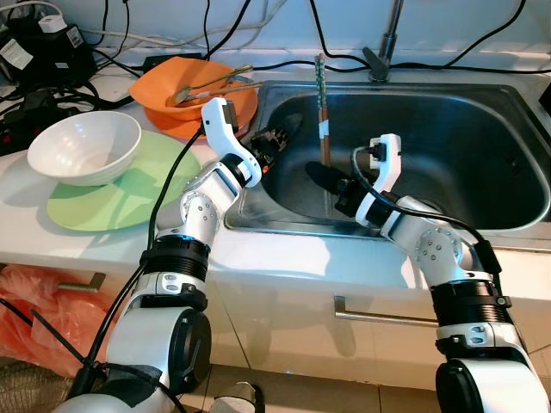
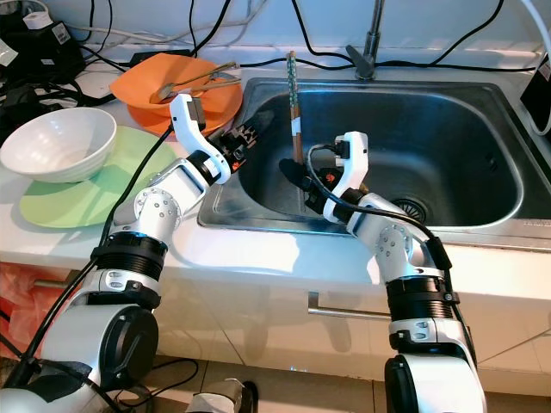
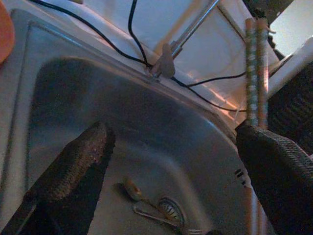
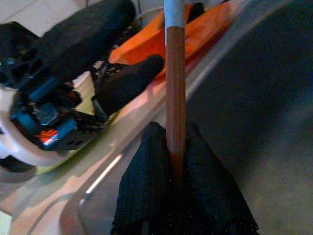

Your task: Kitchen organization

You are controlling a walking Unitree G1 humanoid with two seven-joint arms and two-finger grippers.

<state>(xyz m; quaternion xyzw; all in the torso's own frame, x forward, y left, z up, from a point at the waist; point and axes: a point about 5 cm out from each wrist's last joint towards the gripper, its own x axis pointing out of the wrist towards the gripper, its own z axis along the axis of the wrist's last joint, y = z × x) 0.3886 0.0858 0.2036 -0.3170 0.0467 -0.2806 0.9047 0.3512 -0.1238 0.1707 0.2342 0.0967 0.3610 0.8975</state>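
Note:
A pair of brown chopsticks (image 1: 323, 112) with pale bands stands upright in the steel sink (image 1: 482, 219). My right gripper (image 1: 325, 176) is shut on their lower end, low inside the sink; in the right wrist view the two fingers (image 4: 146, 186) clamp the sticks (image 4: 175, 88). My left gripper (image 1: 280, 142) hovers open at the sink's left edge, just left of the chopsticks and apart from them. Its wrist view shows the spread fingers (image 3: 73, 171) with the chopsticks (image 3: 257, 73) beyond one fingertip.
An orange bowl (image 1: 172, 112) holding utensils sits left of the sink. A white bowl (image 1: 86, 146) rests on a green plate (image 1: 112, 206). A spoon (image 3: 132, 188) lies near the drain. The faucet (image 1: 387, 43), cables and power adapters line the back wall.

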